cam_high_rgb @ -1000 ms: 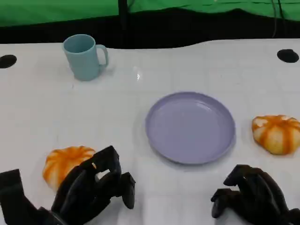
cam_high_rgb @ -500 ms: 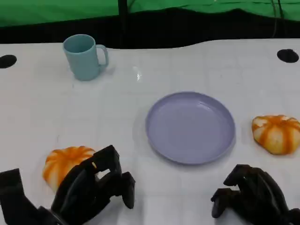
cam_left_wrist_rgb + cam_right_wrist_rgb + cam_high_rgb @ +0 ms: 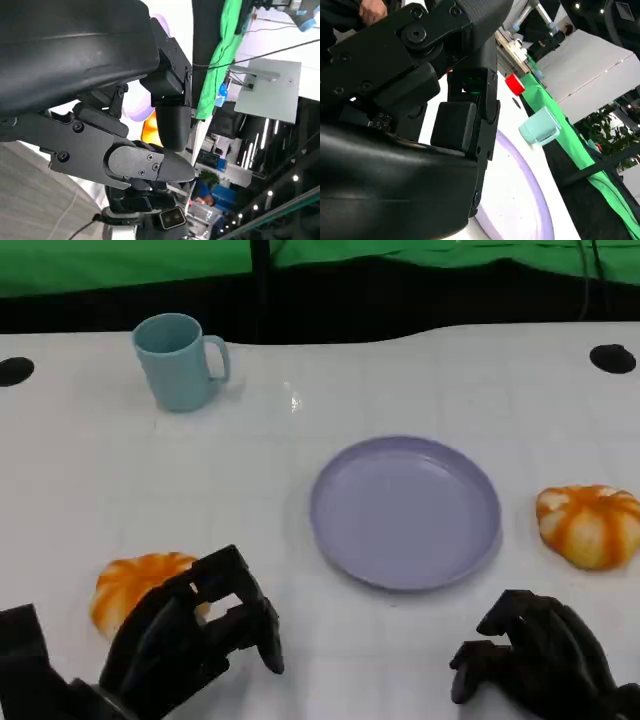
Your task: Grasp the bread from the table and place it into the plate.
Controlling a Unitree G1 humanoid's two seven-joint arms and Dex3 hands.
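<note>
Two orange, white-striped breads lie on the white table. One bread sits at the near left, partly hidden behind my left hand. That hand hovers at the bread's right side with its fingers bent and apart, holding nothing. The other bread lies right of the lilac plate, which has nothing on it. My right hand hovers near the front edge below the plate, fingers curled in on nothing. The left wrist view shows a finger before a strip of orange bread. The plate also appears in the right wrist view.
A light blue mug stands at the far left of the table; the mug shows in the right wrist view too, near a red object. Two black holes mark the table's far corners. A person's hand is beside the table.
My left hand has shifted a little left over the near bread, covering more of it, with its fingers slightly more spread. The right hand and the other things have stayed put.
</note>
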